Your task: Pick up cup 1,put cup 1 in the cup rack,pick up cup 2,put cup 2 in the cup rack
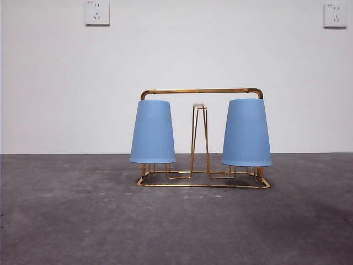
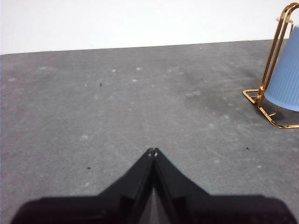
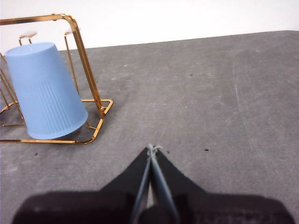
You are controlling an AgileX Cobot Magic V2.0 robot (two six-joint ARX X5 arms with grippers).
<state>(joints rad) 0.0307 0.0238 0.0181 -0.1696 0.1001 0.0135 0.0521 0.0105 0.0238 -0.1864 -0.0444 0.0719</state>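
Observation:
The gold wire cup rack (image 1: 202,91) stands mid-table. Two blue ribbed cups hang upside down on its prongs: one on the left (image 1: 153,132), one on the right (image 1: 246,133). A bare white-tipped prong (image 1: 199,105) rises between them. My left gripper (image 2: 153,150) is shut and empty, low over the bare table, apart from the rack (image 2: 273,60) and the cup (image 2: 288,74) at that view's edge. My right gripper (image 3: 152,148) is shut and empty, apart from the rack (image 3: 86,70) and its cup (image 3: 44,91). Neither gripper shows in the front view.
The grey table top (image 1: 176,226) stretches around the rack. A white wall stands behind with two sockets, one at the upper left (image 1: 97,12) and one at the upper right (image 1: 335,15).

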